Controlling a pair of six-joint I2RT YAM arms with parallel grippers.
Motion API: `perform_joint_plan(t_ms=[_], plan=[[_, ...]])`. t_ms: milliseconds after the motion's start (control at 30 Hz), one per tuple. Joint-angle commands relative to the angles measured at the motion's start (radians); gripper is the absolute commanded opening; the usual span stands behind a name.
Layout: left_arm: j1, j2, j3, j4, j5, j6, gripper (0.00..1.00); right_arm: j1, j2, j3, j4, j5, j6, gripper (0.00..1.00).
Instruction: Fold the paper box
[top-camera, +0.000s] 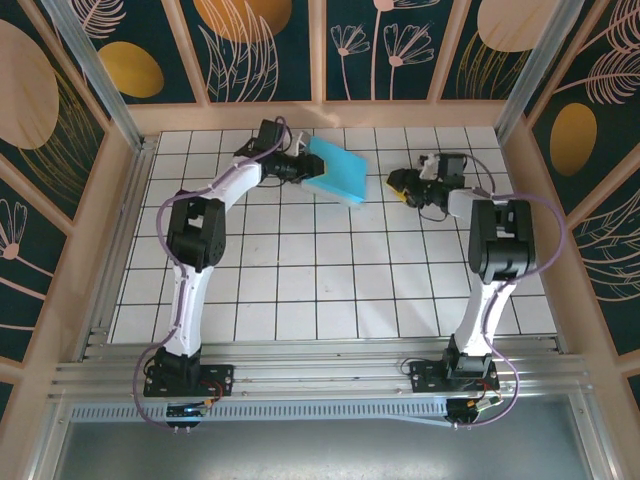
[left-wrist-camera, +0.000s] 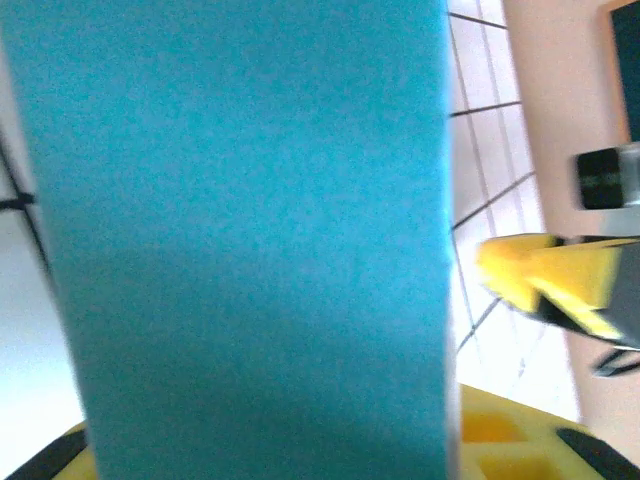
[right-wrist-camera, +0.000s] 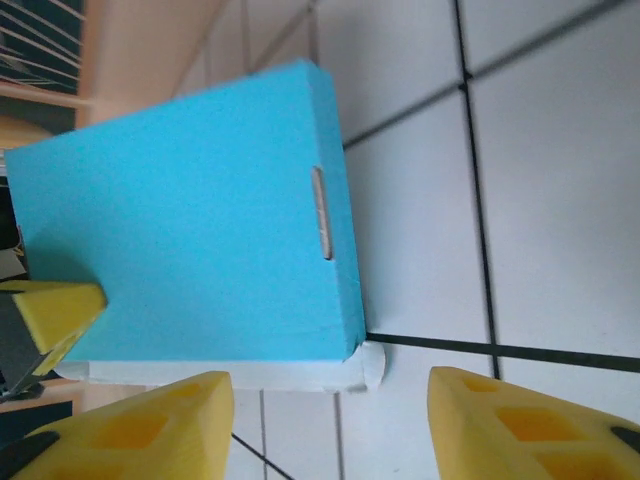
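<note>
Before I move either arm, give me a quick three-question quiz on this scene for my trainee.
1. True or false: the right gripper is clamped on the paper box.
2. Which face of the box shows on top? A) cyan B) whitish-grey C) yellow
3. Fill in: in the right wrist view, the yellow finger at the box's far edge belongs to the ____ arm.
Key: 1 false, its jaws stand open, apart from the box. 2 A. 3 left: it is the left gripper.
</note>
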Motion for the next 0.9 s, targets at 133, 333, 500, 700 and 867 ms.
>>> perform_joint_plan(t_ms=[133,333,500,700,867], plan=[[-0.006,-0.16,0.088,-0.448,-0.375,0.367,0.39,0.051,-0.229,0.007,-0.132,0.178,-0.225,0.63],[-0.101,-0.237,0.13,-0.629,-0.566,0.547,0.38,0.172,-0.373,-0.065,-0.03,0.278,-0.504,0.71],[-0.188,-0.278,0.123,-0.686,-0.587,0.715,0.36,0.2,-0.455,-0.157,0.095,0.07,-0.891,0.75],[-0.22,-0.309,0.14,-0.713,-0.532,0.825,0.36,0.197,-0.52,-0.243,0.145,-0.193,-1.349,0.95],[-0.25,-0.332,0.127,-0.708,-0.502,0.905,0.34,0.174,-0.354,-0.026,-0.198,-0.35,-1.602,0.95]])
